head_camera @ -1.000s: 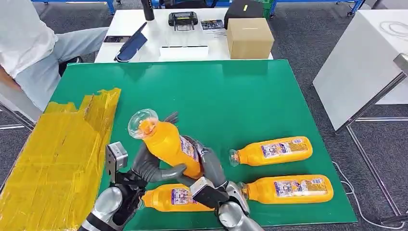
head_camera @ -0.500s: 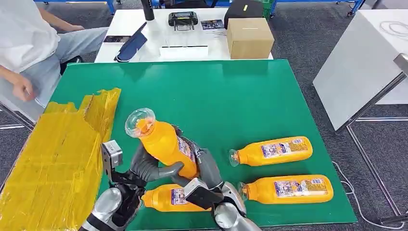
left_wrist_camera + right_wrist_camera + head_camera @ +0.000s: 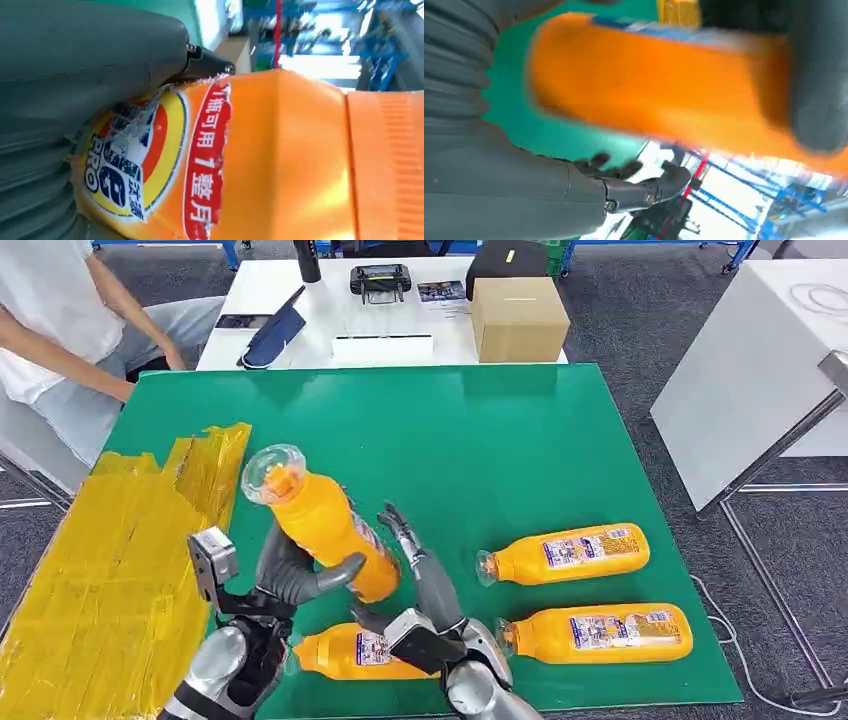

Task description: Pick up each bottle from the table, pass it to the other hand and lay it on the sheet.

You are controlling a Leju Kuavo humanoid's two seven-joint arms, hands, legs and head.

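Note:
My left hand grips an orange bottle around its lower body and holds it tilted above the green table, clear cap toward the yellow sheet. The left wrist view shows that bottle's label close up under my left hand. My right hand stands just right of the bottle's base, fingers spread, holding nothing. In the right wrist view the bottle is blurred beyond my right hand. A second bottle lies under both hands. Two more bottles lie at the right.
A person sits at the table's far left corner, one arm reaching down near it. Behind the green table a white table carries a cardboard box and small devices. Another white table stands on the right.
My left hand has stayed nearly in place and closed on the bottle. My right hand has let go of it and spread its fingers. The person's arm has moved.

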